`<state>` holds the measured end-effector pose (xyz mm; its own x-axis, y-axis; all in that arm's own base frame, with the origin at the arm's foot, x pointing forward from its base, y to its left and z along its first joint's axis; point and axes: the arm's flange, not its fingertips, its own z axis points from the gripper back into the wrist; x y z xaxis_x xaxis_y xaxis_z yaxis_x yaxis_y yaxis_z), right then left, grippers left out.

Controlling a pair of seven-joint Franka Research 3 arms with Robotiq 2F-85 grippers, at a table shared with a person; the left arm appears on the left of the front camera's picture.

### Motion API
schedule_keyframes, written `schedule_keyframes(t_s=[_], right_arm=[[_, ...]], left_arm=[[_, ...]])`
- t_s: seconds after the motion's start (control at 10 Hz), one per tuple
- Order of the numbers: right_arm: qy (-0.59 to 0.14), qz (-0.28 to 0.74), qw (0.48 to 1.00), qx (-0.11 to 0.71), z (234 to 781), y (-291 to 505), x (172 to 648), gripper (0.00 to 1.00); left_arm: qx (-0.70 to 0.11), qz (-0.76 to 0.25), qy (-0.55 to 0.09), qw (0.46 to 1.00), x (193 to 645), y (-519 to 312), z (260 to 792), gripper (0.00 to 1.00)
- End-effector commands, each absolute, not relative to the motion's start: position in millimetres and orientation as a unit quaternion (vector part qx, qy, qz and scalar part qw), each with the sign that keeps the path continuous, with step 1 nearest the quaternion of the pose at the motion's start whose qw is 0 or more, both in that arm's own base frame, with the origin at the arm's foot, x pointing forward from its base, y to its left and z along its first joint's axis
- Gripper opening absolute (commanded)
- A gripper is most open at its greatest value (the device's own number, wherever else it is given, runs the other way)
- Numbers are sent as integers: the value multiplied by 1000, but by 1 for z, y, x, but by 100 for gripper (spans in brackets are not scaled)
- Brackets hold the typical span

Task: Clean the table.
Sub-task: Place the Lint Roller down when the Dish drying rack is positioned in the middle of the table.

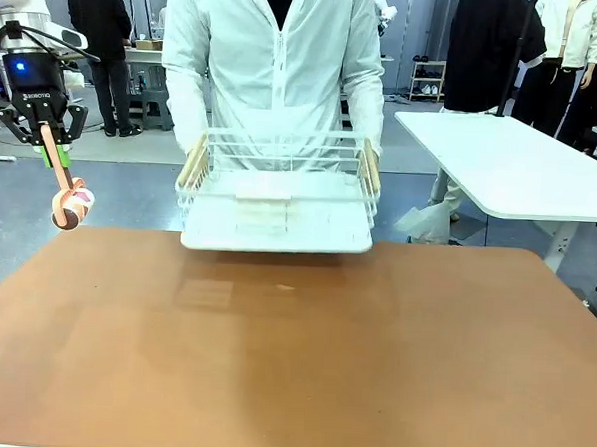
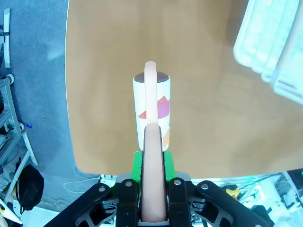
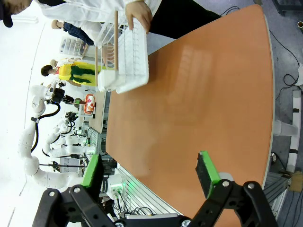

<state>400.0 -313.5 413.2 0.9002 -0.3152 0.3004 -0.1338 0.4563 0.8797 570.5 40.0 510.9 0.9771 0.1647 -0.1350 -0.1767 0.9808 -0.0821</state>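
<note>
The left jaws are clamped on the smooth peach handle (image 2: pixel 154 189) of a lint roller (image 1: pixel 71 207), a white cylinder with pink patches, raised near the far left corner of the matte reddish-brown desk (image 1: pixel 291 363). The right jaws stand spread wide apart, holding nothing, above the desk.

Field note, remote station. The table (image 1: pixel 291 363): large, reddish-brown, with a smooth matte top that sits level. On my front camera it fills the lower half of the frame and runs off at 3, 6 and 9 o'clock. The far edge is straight at 12 o'clock, with rounded corners near 10 and 2. There is a soft pale sheen toward 12 o'clock, and I note a tiny light fleck just beyond centre.

Left wrist camera: the same brown top (image 2: pixel 203 118), with a straight edge on the 9 o'clock side and a rounded corner at 7.

Right wrist camera: the top (image 3: pixel 199 104) lies on the diagonal, with a rounded corner at 1 o'clock.
</note>
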Motion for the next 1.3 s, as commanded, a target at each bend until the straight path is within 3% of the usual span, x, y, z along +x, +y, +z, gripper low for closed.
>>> schedule_keyframes(t_s=[0.0,1.2], right_arm=[[-214,-56,828,516,417,-312,399,100],[-214,-56,828,516,417,-312,399,100]], left_arm=[[-40,86,65,993,570,41,514,19],[-40,86,65,993,570,41,514,19]])
